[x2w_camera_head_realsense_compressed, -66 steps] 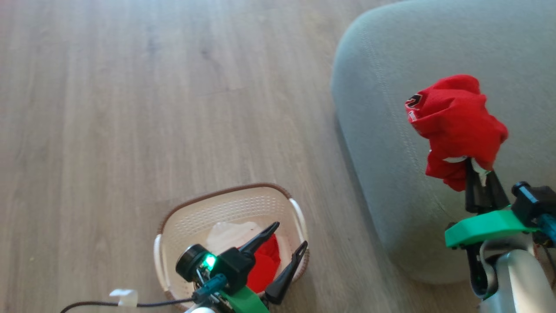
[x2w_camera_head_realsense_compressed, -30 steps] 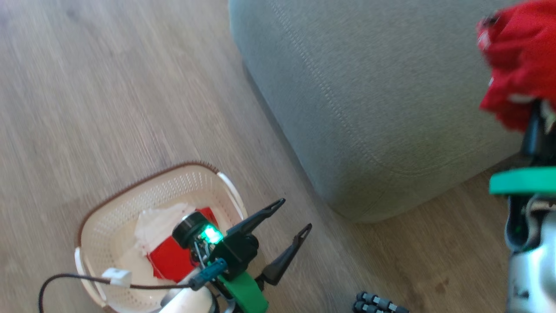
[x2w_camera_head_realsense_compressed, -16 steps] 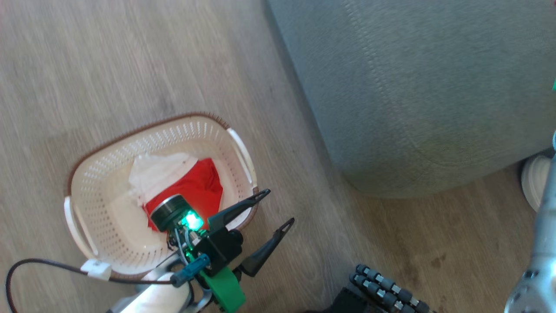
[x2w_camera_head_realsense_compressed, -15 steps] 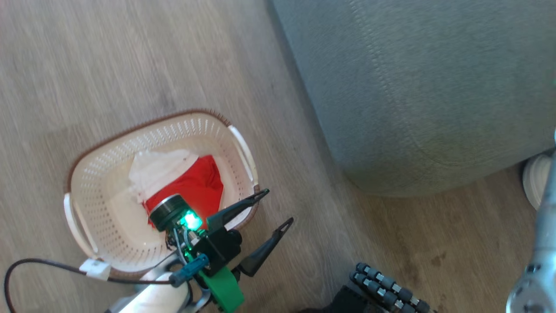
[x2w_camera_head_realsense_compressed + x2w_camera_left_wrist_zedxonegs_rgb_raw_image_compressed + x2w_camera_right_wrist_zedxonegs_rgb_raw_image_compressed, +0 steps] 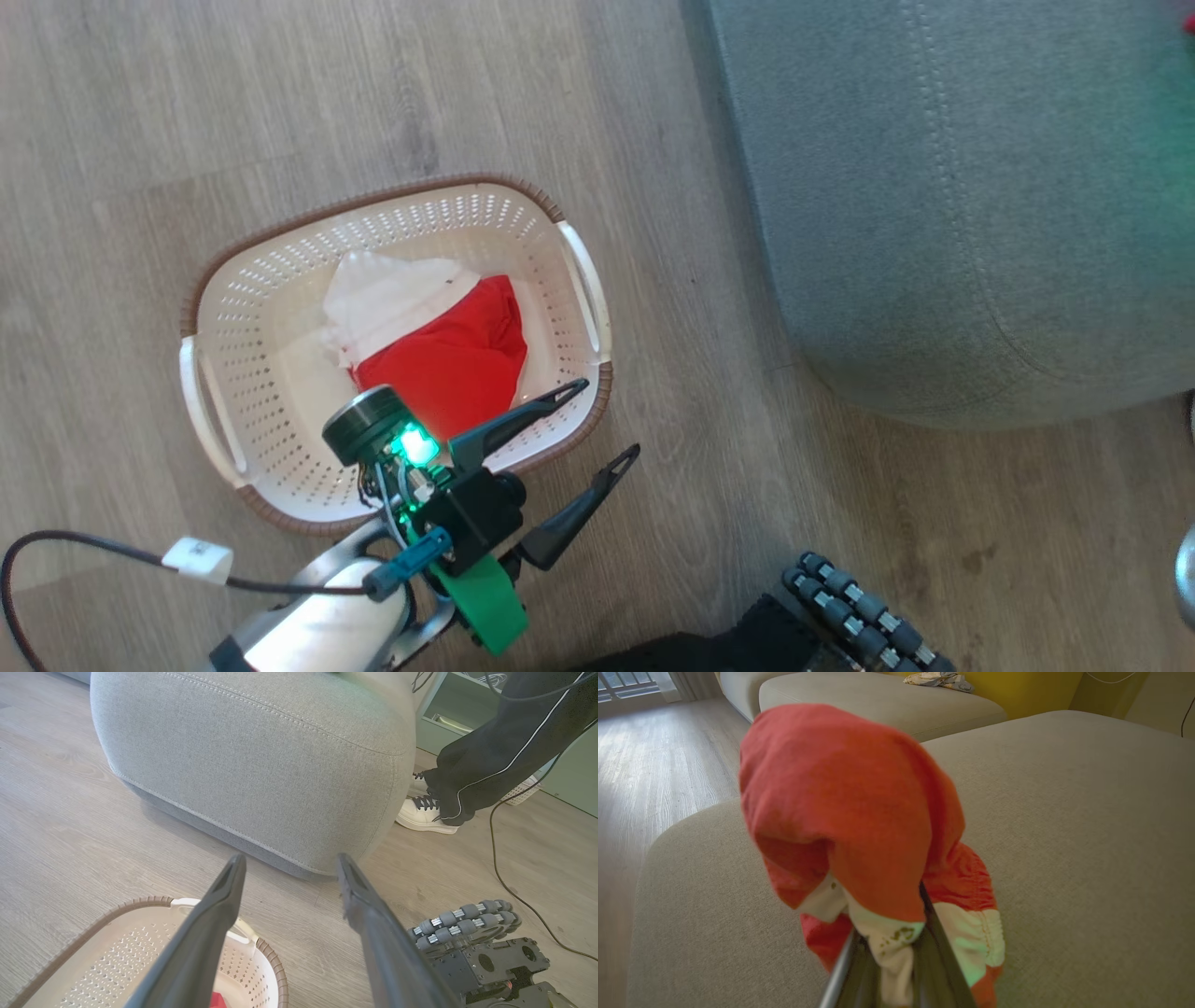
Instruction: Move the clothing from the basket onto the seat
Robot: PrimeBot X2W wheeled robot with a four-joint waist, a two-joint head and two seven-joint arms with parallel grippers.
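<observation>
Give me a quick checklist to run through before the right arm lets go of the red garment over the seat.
1. Right gripper shut on the held garment: ok.
2. Held garment over the seat: ok.
3. Held garment resting on the seat: cannot tell.
4. Left gripper open, holding nothing, by the basket: ok.
5. Basket emptied: not ok, a second garment lies inside.
6. Person's shoe apart from the left gripper: ok.
</observation>
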